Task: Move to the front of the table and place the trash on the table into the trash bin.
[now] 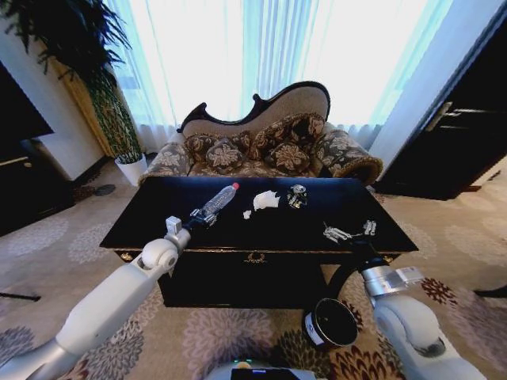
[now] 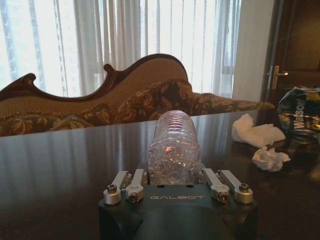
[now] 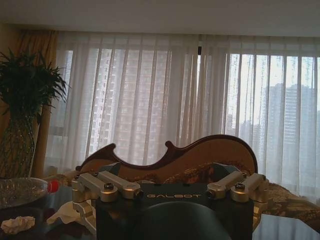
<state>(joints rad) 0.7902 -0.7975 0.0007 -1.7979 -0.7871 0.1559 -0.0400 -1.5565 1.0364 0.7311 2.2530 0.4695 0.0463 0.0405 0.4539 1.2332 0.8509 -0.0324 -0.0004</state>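
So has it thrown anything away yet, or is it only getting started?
Only starting. It has already reached the table. The left gripper is at the base of the bottle, jaws closing on it, not lifted. The tissue, small scrap and wrapper lie untouched. The right gripper waits open over the table's right end. The bin looks empty.

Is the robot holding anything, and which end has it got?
The left gripper has the bottle by its bottom end; whether it is squeezed tight cannot be told.
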